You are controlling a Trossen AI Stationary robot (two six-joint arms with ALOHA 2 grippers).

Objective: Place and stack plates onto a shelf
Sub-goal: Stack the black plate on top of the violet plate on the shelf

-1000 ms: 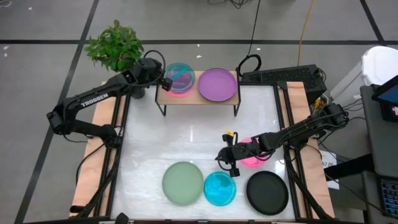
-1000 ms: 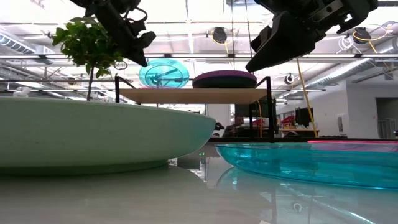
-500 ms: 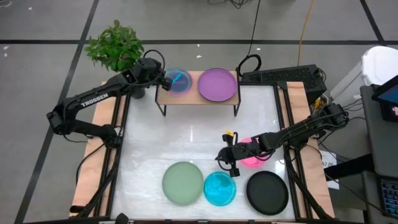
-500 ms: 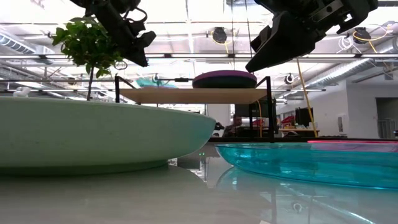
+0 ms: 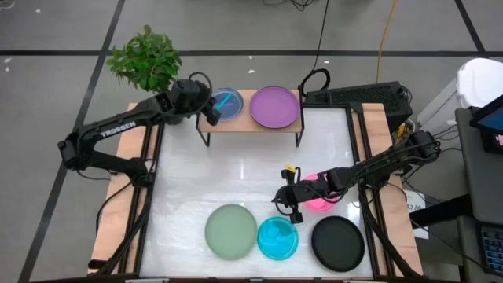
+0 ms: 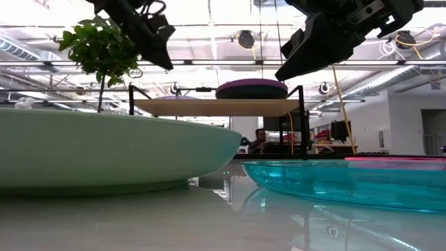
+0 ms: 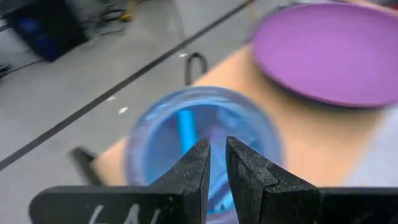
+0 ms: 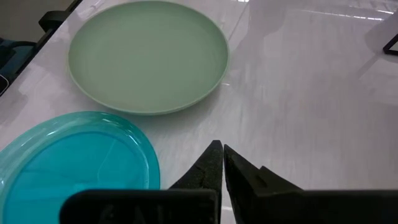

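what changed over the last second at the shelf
The cyan plate, tilted up on edge a second ago, now lies flat on the shelf. The left hand has drawn back off it. The purple plate, right hand and table plates stayed put.

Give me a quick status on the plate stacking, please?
Left gripper slightly open, empty, at the shelf end beside the cyan plate lying there. Right gripper shut, empty, hovering mid-table. Purple plate shelved; four plates on the table. Nothing blocking.
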